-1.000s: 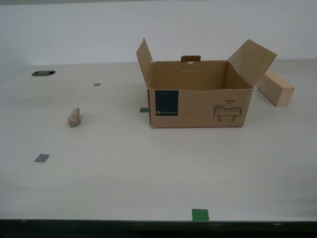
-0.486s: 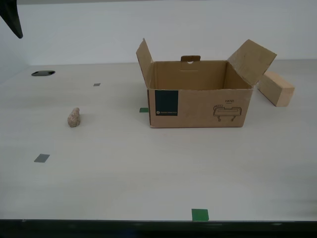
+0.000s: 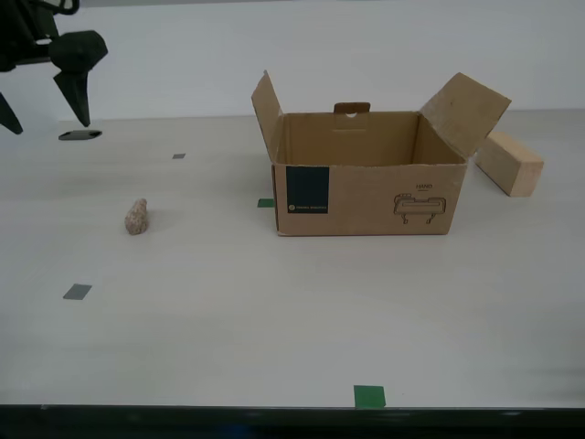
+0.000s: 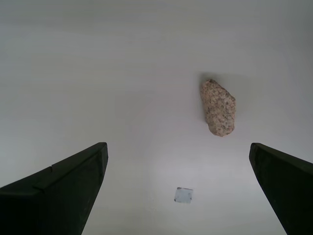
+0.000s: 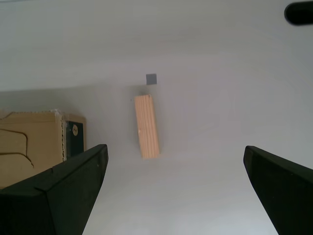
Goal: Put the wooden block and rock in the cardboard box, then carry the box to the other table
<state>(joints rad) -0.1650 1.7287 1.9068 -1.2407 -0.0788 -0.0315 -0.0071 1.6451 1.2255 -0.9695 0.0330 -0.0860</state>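
Smooth beige table (image 3: 274, 320), plain white wall (image 3: 183, 55), lighting seemingly even.

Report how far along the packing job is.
Nothing is packed yet. The rock and the wooden block lie on the table on opposite sides of the cardboard box, whose flaps stand open. My second gripper hangs open above the rock; my first gripper hangs open above the block. Left: load both, then carry the box.
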